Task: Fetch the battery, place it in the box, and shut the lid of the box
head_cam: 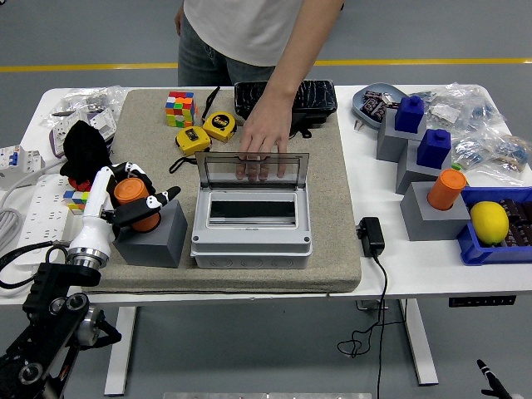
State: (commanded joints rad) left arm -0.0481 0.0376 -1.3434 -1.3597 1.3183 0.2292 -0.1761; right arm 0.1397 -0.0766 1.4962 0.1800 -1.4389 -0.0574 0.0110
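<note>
The orange battery (133, 203) is a short cylinder, tilted and held with its lower end still in the top of a grey block (156, 238). My left hand (126, 199) is shut on it, with black-tipped fingers wrapped around its sides. To the right stands the grey box (252, 231), its interior open and its clear lid (252, 169) raised upright at the back. A person's hand (264, 137) rests on the lid's top edge from behind.
Tape measures (208, 130), a colour cube (179, 109) and a black case (285, 98) lie behind the box on the mat (332, 199). A power strip (33, 212) and a small cube (79, 199) sit left. Grey stands with blue and orange pieces (432, 166), a lemon (489, 221) and a charger (371, 235) sit right.
</note>
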